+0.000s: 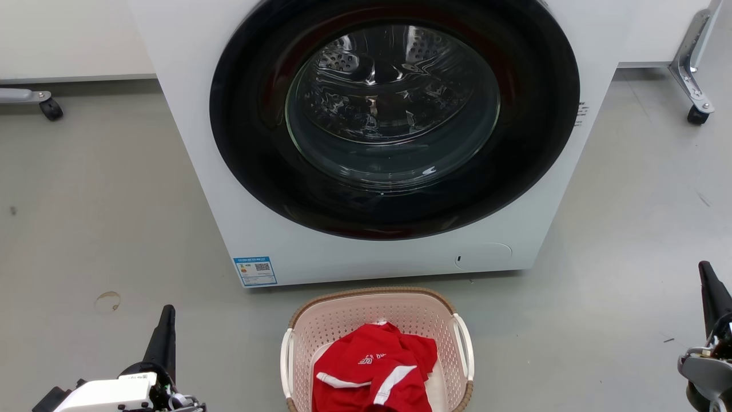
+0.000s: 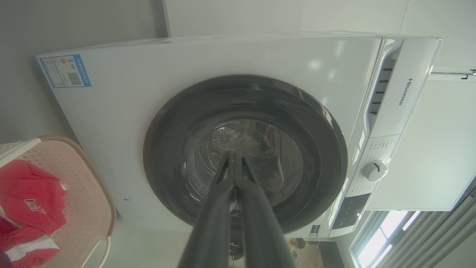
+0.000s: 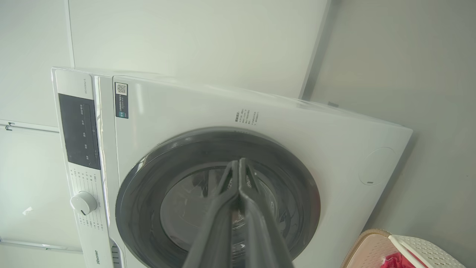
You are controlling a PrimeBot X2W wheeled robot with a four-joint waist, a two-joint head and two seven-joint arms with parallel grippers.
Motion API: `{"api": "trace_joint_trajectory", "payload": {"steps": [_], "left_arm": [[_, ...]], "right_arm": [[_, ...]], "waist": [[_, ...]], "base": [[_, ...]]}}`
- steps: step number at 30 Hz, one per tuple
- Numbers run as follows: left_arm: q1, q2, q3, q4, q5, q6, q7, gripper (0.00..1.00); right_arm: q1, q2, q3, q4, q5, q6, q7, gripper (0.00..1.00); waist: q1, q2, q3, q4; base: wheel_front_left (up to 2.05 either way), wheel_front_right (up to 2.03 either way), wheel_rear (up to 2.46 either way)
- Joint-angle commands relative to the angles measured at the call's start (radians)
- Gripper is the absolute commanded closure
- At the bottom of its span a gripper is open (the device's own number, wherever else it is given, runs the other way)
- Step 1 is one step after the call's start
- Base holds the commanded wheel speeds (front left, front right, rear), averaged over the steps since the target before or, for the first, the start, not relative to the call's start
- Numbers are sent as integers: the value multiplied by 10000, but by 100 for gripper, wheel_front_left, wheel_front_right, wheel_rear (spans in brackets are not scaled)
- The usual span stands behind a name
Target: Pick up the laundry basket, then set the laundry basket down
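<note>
The pale pink laundry basket [image 1: 343, 320] with its brown woven rim and white side handles stands on the floor just in front of the washer, at the bottom centre of the head view. A red and white garment [image 1: 372, 372] lies in it. My left gripper [image 1: 167, 312] hovers to the basket's left, shut and empty, clear of the handle. Far to the right, my right gripper [image 1: 704, 268] is also shut and empty. The left wrist view shows the basket [image 2: 93, 193] at lower left beyond the shut left gripper [image 2: 234, 154]. In the right wrist view, the basket's corner [image 3: 372, 245] sits at lower right of the right gripper [image 3: 238, 162].
A white front-loading washer [image 1: 274, 240] with a closed dark round door [image 1: 394, 114] stands directly behind the basket. Castor legs of frames stand at the far left [image 1: 50, 109] and far right [image 1: 697, 114]. Grey floor [image 1: 86, 217] stretches on both sides.
</note>
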Motion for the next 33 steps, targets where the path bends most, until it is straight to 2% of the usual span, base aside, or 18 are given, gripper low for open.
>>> {"api": "trace_joint_trajectory", "payload": {"steps": [1,20,21,22,24,31,33], "left_arm": [[-552,122,298,-231,103,11,64,100],[-552,122,297,-231,103,11,63,100],[-552,122,297,-231,102,11,63,0],[19,-5,-4,35,-6,-2,-6,0],[191,-100,-13,282,-4,0,-6,0],[269,-104,-114,189,-66,1,-178,0],[290,-100,-148,143,-83,1,-234,0]], "right_arm": [[-309,-242,179,-301,-79,54,80,100],[-309,-242,180,-301,-78,54,79,100],[-309,-242,180,-301,-78,54,79,0],[10,15,4,36,1,2,-3,0],[183,224,29,253,4,-6,-2,0],[204,238,191,188,-49,-4,-128,0],[204,230,242,157,-65,-3,-171,0]], "waist": [[0,0,0,0],[0,0,0,0],[0,0,0,0],[0,0,0,0],[0,0,0,0],[22,0,-21,-1],[14,0,-21,-2]], "base": [[0,0,0],[0,0,0],[0,0,0],[0,0,0],[0,0,0],[0,0,0],[0,0,0]]}}
